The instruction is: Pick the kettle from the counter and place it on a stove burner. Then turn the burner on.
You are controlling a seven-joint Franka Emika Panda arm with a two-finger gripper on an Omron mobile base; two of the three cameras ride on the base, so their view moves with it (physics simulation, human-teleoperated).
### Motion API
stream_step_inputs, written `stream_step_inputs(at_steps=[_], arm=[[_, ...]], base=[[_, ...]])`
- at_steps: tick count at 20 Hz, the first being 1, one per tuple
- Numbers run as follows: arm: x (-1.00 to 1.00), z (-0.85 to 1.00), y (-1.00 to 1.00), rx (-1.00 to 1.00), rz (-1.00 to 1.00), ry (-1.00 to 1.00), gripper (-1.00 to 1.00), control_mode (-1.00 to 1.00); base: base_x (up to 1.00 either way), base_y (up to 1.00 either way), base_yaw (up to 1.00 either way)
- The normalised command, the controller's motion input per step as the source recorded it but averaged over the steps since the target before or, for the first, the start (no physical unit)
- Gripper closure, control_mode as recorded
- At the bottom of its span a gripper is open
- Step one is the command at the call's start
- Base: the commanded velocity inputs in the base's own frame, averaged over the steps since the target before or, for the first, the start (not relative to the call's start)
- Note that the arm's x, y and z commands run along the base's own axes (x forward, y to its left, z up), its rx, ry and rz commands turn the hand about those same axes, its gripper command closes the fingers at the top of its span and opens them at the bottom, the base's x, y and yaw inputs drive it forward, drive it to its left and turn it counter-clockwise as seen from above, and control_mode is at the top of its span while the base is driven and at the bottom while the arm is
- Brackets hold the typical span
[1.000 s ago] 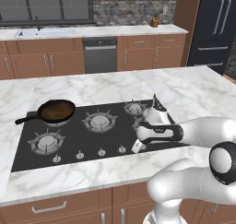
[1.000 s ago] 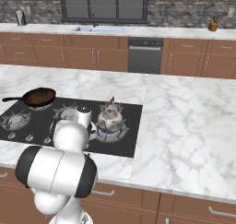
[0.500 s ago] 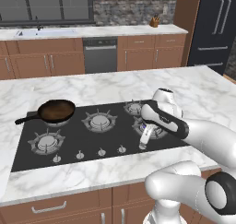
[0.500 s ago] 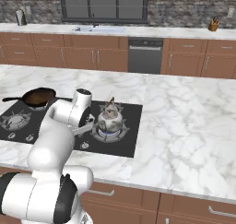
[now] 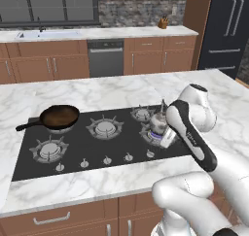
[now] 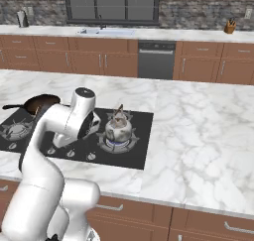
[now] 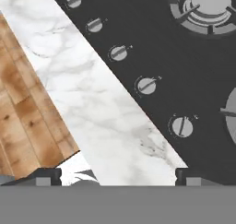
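1. Kettle [image 6: 118,129] sits upright on the front-right burner [image 6: 118,142] of the black cooktop [image 5: 121,145], w/ a blue ring of flame showing under it in both base views. So placing looks done, and burner prob. already lit.
2. Look: small, squat, silver-grey metal; rounded body, arched top handle, lid knob, short spout. Shiny, reflects the kitchen.
3. Handling (my guess): rigid, not fragile, likely light if empty; can't tell if there's water inside. Polished round body = slippery, poor place to pinch. Best hold is the arched handle from above, at its middle, so it hangs level. If lit, body will heat up; keep off it.
4. Gripper [image 7: 118,176]: fingertips [image 7: 45,177] wide apart, nothing between them. In hand view it hangs over the marble counter [image 7: 83,98] edge, near the row of knobs [image 7: 182,126], not touching any.
5. In right base view the hand is just left of the kettle, apart from it.
6. Frying pan [image 5: 59,117] on the back-left burner, well apart from the kettle.
7. Risk: arm close to kettle; a sideways swing could knock it off the grate.
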Motion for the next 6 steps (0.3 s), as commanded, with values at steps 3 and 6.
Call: stream_step_inputs(at_steps=[3,6], arm=[[-1.0,1.0,-0.61,0.2,-0.07,-0.42,-1.0,-1.0],[-1.0,1.0,-0.53,0.2,-0.06,-0.33,-1.0,-1.0]], base=[[0.0,0.0,0.0],[0.0,0.0,0.0]])
